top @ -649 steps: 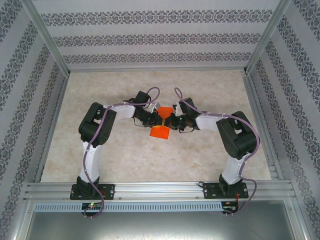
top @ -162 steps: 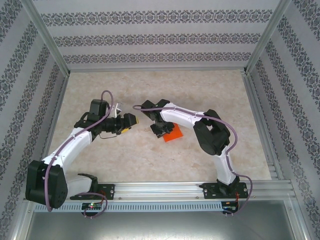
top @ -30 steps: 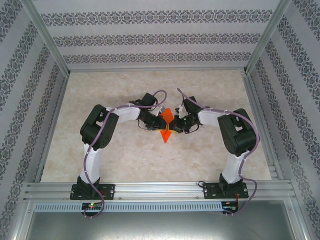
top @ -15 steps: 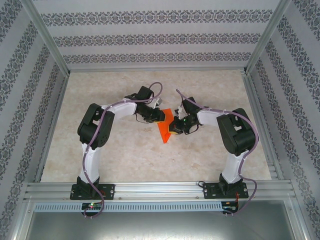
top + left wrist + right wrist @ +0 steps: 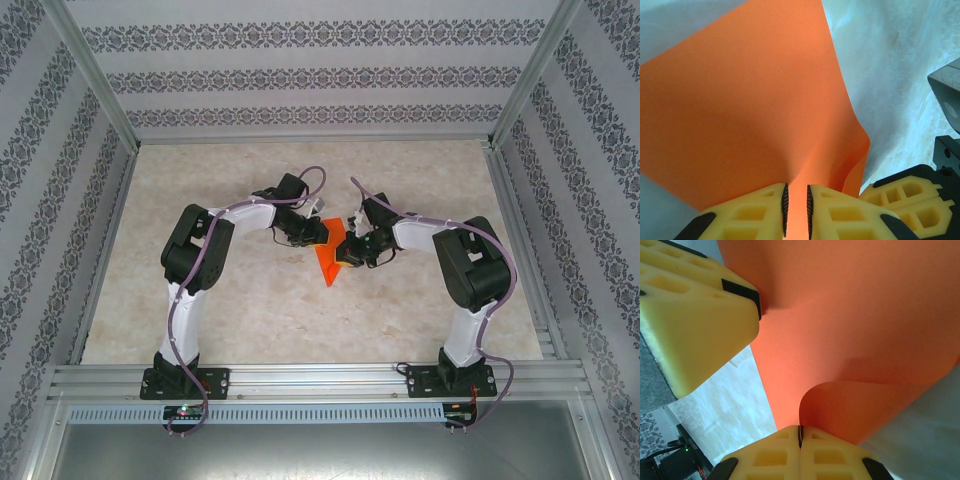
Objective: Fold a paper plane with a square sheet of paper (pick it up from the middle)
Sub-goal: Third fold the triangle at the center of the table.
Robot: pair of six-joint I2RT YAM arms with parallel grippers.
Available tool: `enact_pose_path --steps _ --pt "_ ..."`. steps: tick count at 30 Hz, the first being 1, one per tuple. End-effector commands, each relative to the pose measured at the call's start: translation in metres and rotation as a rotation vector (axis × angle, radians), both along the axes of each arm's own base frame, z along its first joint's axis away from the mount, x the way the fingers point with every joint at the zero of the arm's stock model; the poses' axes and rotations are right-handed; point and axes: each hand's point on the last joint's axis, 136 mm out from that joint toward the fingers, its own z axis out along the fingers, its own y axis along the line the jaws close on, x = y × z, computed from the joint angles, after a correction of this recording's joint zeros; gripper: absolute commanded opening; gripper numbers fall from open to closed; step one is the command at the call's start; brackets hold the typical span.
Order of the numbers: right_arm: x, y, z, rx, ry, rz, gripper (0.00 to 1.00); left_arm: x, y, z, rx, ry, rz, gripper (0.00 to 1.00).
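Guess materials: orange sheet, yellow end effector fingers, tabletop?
The orange sheet: thin matte paper, apparently; it buckles softly toward the pinch. The yellow fingers on the left end effector: probably matte plastic, moulded or printed, with hollow cells and black ribbed pads. The tabletop: pale marble pattern, maybe laminate or film; unclear.

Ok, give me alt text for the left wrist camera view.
A large orange paper sheet dips into the narrow gap between the yellow fingers of the left gripper at the bottom edge. The right gripper sits at lower right, above a pale marbled table.
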Motion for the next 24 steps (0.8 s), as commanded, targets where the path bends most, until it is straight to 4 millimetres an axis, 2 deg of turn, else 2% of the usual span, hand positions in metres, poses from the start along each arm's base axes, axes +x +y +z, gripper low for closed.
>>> enact_pose_path --steps 1,10,24 --pt "0.006 0.006 0.01 0.006 -0.039 -0.004 0.05 -0.004 0.011 -0.012 0.035 0.03 0.007 0.21" --pt "0.011 0.011 0.011 0.02 -0.051 -0.016 0.05 -0.008 0.011 -0.017 0.03 0.045 0.015 0.21" --pt "0.011 0.01 0.0 -0.021 -0.04 -0.037 0.05 -0.01 0.01 -0.016 0.008 0.05 0.018 0.21"
